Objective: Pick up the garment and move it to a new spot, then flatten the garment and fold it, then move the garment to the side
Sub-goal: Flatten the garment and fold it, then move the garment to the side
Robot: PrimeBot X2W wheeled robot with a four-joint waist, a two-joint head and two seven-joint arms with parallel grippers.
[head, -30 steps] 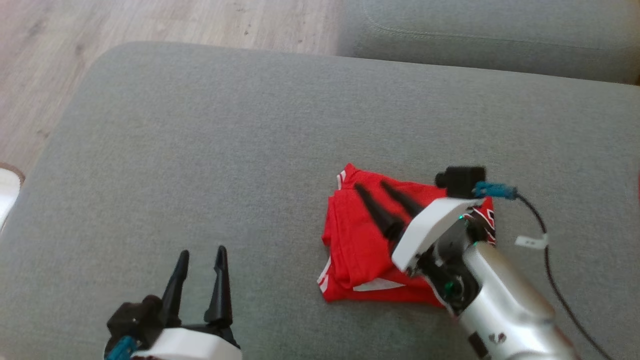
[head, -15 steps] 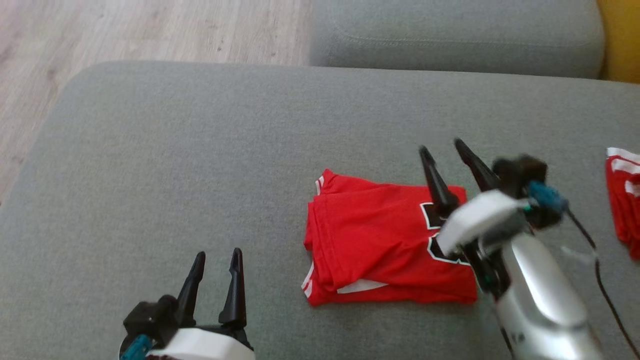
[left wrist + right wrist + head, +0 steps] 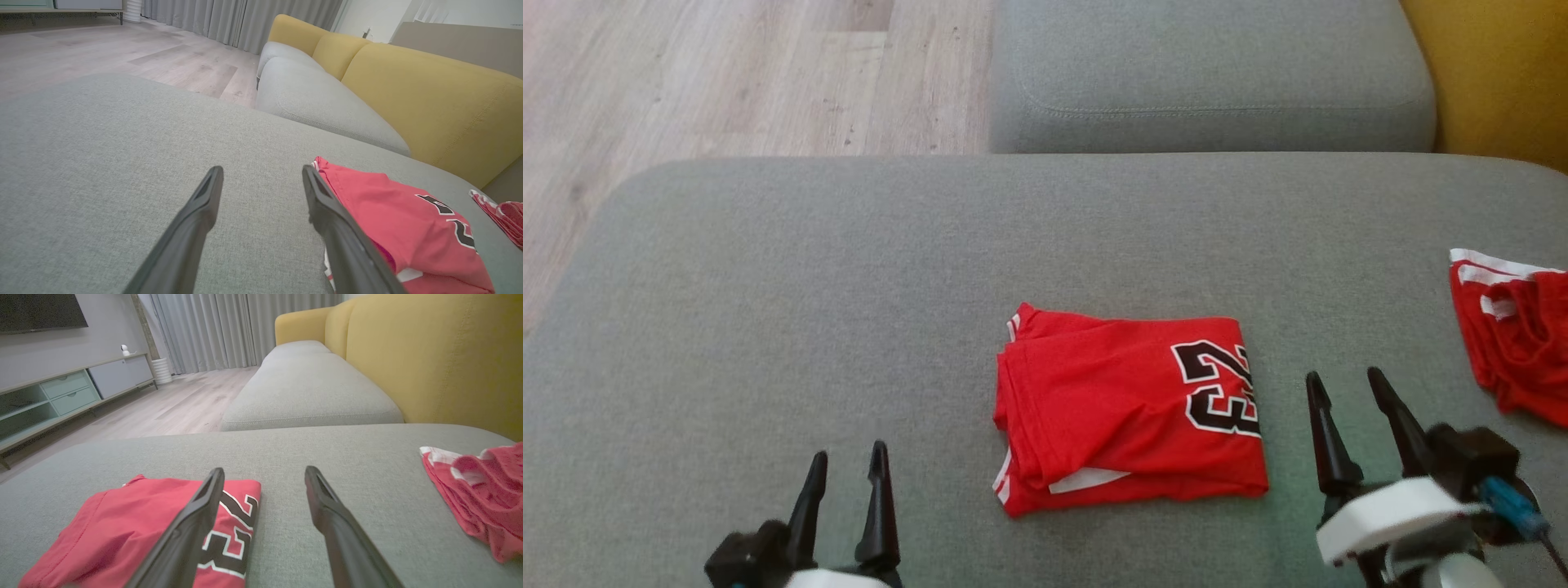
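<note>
Right hand [image 3: 1345, 376] spread, empty; garment [image 3: 1123, 412] folded, red.

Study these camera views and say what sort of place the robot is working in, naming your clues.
Most likely a home living room: a grey-seated sofa with a yellow back, a low cabinet under a dark wall screen, and long curtains beside a wood-look floor.

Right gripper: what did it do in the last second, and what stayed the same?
The right gripper drew back off the folded red garment to the robot's right, open and empty. The head view shifted too, bringing a second red garment into view. The left gripper stayed open at lower left; the garment stayed folded on the grey cushion.
</note>
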